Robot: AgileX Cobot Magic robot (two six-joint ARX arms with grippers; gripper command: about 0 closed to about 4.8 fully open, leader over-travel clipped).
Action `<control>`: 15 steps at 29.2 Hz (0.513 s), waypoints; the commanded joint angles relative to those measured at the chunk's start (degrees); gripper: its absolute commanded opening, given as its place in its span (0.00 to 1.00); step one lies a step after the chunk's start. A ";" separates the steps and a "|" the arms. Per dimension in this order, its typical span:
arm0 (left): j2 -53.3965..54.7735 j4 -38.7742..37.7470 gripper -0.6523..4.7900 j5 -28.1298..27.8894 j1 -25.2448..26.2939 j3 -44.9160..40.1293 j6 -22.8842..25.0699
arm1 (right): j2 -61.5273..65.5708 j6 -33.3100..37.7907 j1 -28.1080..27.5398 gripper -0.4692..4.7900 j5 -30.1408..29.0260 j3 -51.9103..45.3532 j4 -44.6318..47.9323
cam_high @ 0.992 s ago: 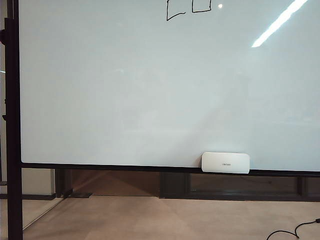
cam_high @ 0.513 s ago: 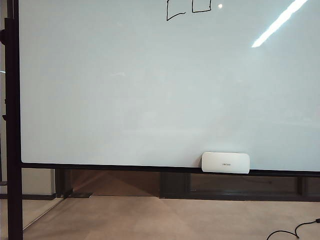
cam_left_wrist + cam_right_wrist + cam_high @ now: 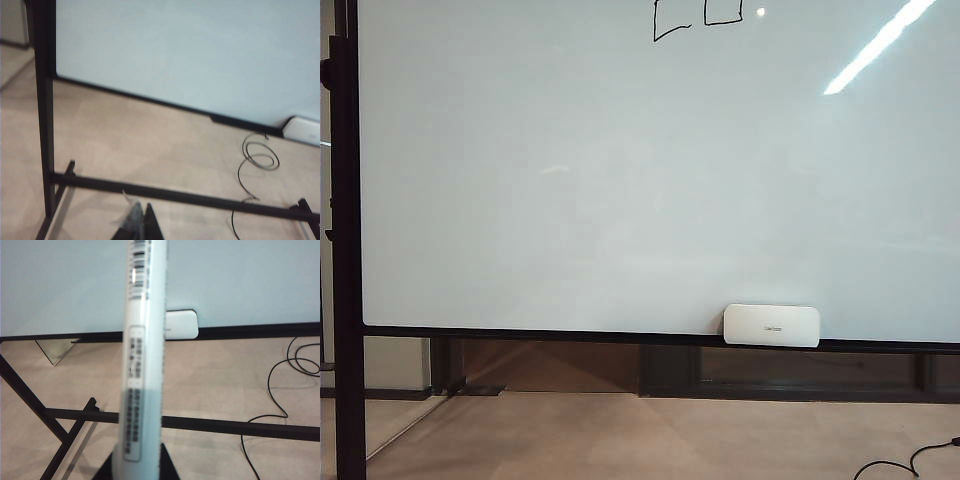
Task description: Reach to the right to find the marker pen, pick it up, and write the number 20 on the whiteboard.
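Whiteboard (image 3: 240,280) behind right claw's (image 3: 135,467) marker pen (image 3: 142,340).

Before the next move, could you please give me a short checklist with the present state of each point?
1. Marker pen held in the right hand: ok; it stands up from the hand in the middle of the right wrist view.
2. The number 20 on the whiteboard: not ok to confirm; boxy black strokes sit at its top, cut off by the exterior view's edge.
3. Left hand free: ok; its tips look shut, with nothing between them.
4. Eraser out of the way: ok; it rests on the board's lower ledge.
5. Cap off the pen: cannot tell; the tip is out of view.
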 commanded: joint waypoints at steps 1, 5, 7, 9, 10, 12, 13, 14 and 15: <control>0.02 1.70 0.11 0.39 -0.09 -1.44 0.35 | 0.00 -0.28 0.11 0.09 -1.16 0.00 1.25; 0.00 3.15 0.11 0.72 -0.09 -3.06 0.48 | 0.00 -0.33 0.11 0.09 -1.33 0.00 1.01; -0.02 4.11 0.11 1.05 -0.09 -4.17 0.48 | 0.02 -0.33 0.11 0.09 -1.33 -0.02 0.90; 0.00 3.61 0.11 0.92 -0.09 -4.85 0.59 | 0.02 -0.33 0.11 0.09 -1.33 -0.02 0.68; 0.02 3.19 0.11 0.52 -0.09 -4.87 1.22 | 0.02 -0.31 0.11 0.09 -1.29 -0.02 0.50; 0.02 3.23 0.11 0.57 -0.09 -4.87 2.29 | 0.02 -0.33 0.11 0.09 -1.22 -0.02 -0.02; 0.02 3.26 0.11 0.66 -0.09 -4.87 2.67 | 0.02 -0.37 0.11 0.09 -1.20 -0.04 -0.37; 0.02 3.21 0.11 0.61 -0.09 -4.87 2.62 | 0.02 -0.46 0.09 0.09 -1.14 -0.07 -0.63; 0.02 3.06 0.11 0.66 -0.09 -4.87 2.49 | 0.02 -0.52 0.09 0.09 -0.94 -0.22 -0.92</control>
